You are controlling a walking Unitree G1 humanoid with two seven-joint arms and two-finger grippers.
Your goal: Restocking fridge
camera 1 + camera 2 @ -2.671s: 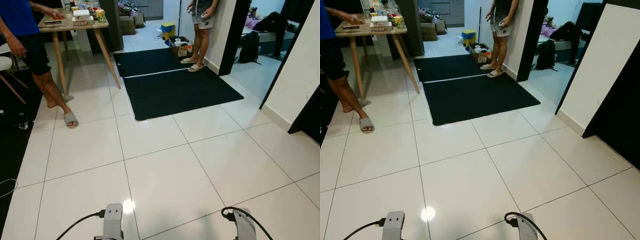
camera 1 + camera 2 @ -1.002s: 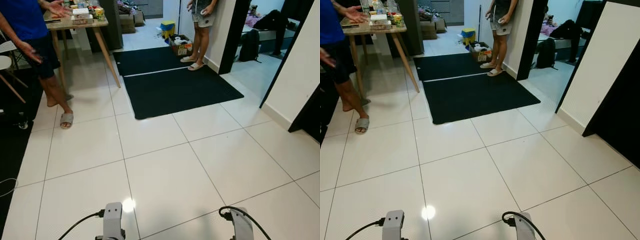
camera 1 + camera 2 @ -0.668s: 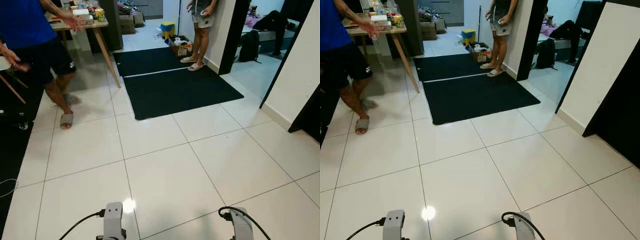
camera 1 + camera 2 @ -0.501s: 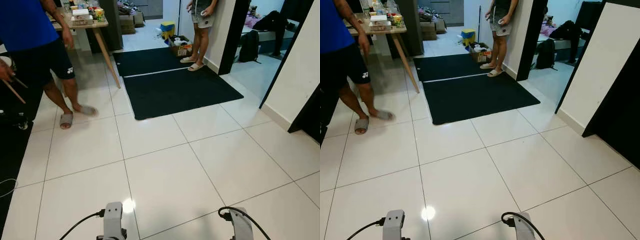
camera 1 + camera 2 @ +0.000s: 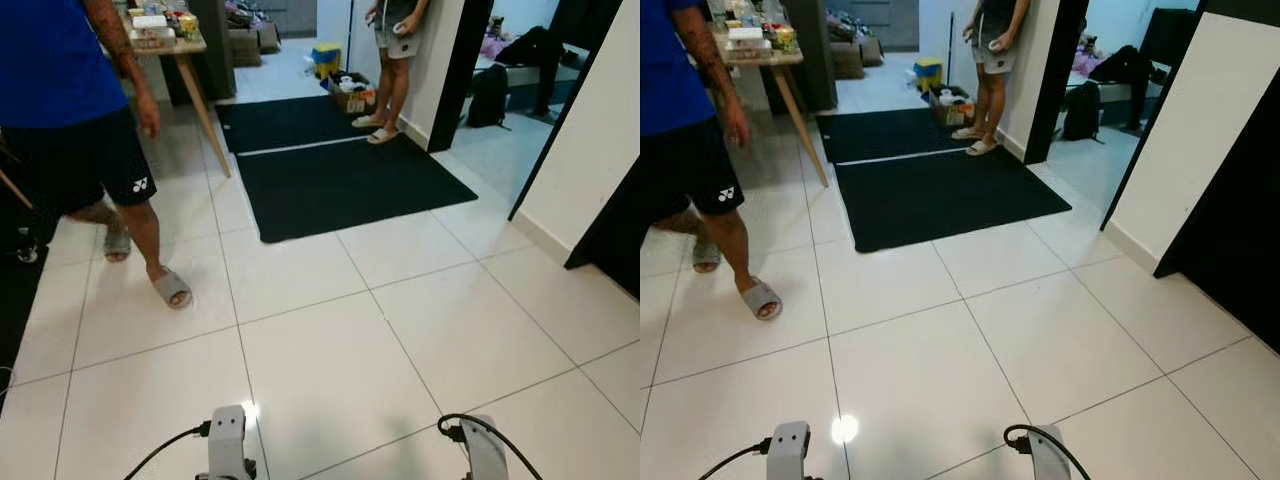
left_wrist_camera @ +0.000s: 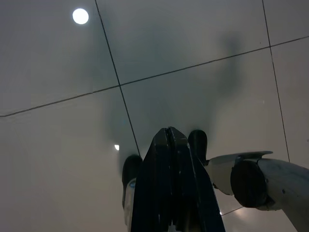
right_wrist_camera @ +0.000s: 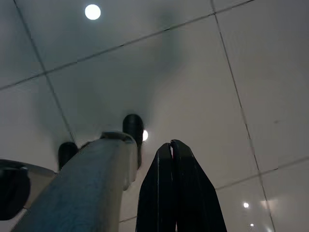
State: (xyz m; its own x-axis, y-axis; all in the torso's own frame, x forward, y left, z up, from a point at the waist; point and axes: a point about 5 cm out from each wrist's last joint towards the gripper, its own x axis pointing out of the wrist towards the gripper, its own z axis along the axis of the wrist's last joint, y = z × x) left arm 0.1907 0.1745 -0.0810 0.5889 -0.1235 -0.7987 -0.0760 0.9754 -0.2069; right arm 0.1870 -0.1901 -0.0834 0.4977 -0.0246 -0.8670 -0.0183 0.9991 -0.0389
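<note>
Both arms hang idle at my sides over a white tiled floor (image 5: 330,350). My left gripper (image 6: 169,133) is shut with nothing in it, its black fingers pressed together and pointing down at the tiles. My right gripper (image 7: 171,145) is shut and empty too, beside my own leg. The tops of my forearms (image 5: 227,440) show at the bottom of the head views. A wooden table (image 5: 165,45) with packets and tins on it stands at the far left.
A person in a blue shirt and black shorts (image 5: 80,120) walks across the tiles at the left, close by. A second person (image 5: 392,60) stands by a dark doorway. A black mat (image 5: 340,180) lies ahead. A white wall panel (image 5: 590,150) is at the right.
The person in blue has left the table and stepped across the floor toward me. The camera has shifted slightly. My arms hang as before.
</note>
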